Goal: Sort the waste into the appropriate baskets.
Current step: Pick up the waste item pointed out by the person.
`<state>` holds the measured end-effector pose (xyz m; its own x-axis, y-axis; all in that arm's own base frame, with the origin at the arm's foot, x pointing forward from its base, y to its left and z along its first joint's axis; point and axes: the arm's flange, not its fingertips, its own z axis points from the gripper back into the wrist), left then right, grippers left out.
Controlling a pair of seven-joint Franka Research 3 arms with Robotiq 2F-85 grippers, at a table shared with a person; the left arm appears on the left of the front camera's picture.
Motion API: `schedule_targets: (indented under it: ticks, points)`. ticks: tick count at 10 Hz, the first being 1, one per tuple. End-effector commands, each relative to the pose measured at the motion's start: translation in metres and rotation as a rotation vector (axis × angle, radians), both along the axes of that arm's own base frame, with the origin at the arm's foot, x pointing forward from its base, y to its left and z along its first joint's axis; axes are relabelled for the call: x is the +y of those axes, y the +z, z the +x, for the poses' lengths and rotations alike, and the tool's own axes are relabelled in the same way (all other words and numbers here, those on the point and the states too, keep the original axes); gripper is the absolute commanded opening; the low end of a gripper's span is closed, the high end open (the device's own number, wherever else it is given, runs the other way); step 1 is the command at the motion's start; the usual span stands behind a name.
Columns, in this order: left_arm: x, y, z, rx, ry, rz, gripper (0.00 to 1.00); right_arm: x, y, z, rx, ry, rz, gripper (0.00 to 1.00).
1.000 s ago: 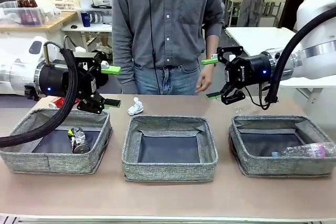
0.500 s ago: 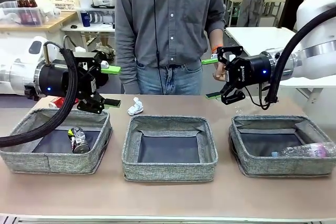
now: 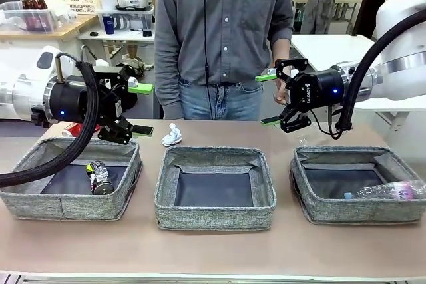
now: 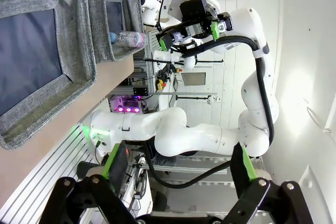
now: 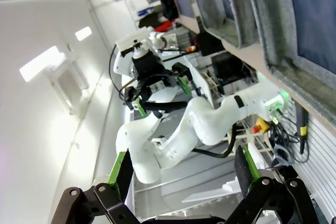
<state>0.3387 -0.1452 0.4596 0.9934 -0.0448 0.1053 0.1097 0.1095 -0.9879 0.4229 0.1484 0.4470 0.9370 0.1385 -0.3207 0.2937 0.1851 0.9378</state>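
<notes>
**Front view, left to right.**

**Left gripper** [image 3: 141,109]: level above the far right corner of the left basket [image 3: 66,207]. Its fingers point toward the table's middle. The jaws are spread wide, one green pad above the other, with nothing between them.

**Left basket:** a drink can [image 3: 100,177] lies on its side on the dark bottom, nearer the right wall. A red item [image 3: 73,129] shows just behind the far rim, largely hidden by the arm's black hose. Its kind cannot be told.

**Paper wad** [image 3: 172,136]: small and white, on the bare table [image 3: 213,251] between the left gripper and the far rim of the middle basket [image 3: 213,219]. It touches neither.

**Middle basket:** stands between the other two, apart from both.

**Person** [image 3: 223,31]: in a grey shirt at the far edge, one hand [image 3: 279,93] hanging just behind the right gripper [image 3: 267,100].

**Right gripper:** level, above the table just beyond the far left corner of the right basket [image 3: 359,214]. Its fingers point toward the middle, and the jaws are fully apart and empty.

**Right basket:** a clear plastic bottle [image 3: 389,191] lies on its side toward the right wall.

**Wrist views:** in each, that gripper's own green-padded fingers stand wide apart with only air between them, facing the other arm.
</notes>
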Motion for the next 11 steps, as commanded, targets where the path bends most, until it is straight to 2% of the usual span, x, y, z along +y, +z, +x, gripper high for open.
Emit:
schedule_targets:
  ticks: [1, 5, 6, 7, 9, 10, 11]
  points:
    - [-0.002, 0.003, -0.001, 0.009, 0.008, 0.0, 1.0, -0.001, 0.003, 0.001, 0.012, 0.012, -0.009, 1.0]
    - [-0.002, 0.003, -0.001, 0.009, 0.008, 0.0, 1.0, 0.0, 0.0, 0.0, 0.0, 0.0, 0.0, 1.0]
    - [-0.002, 0.003, -0.001, 0.009, 0.008, 0.0, 1.0, -0.002, -0.003, 0.009, -0.205, 0.059, -0.208, 1.0]
    - [-0.002, 0.003, -0.001, 0.009, 0.008, 0.0, 1.0, -0.011, -0.001, 0.016, -0.611, 0.147, -0.516, 1.0]
    - [-0.002, 0.003, -0.001, 0.009, 0.008, 0.0, 1.0, -0.042, 0.025, 0.004, -1.001, 0.672, -0.332, 1.0]
    - [-0.002, 0.003, -0.001, 0.009, 0.008, 0.0, 1.0, -0.058, 0.031, -0.003, -1.109, 0.98, -0.201, 1.0]
    - [-0.002, 0.003, -0.001, 0.009, 0.008, 0.0, 1.0, -0.071, 0.028, -0.009, -1.175, 1.287, -0.132, 1.0]
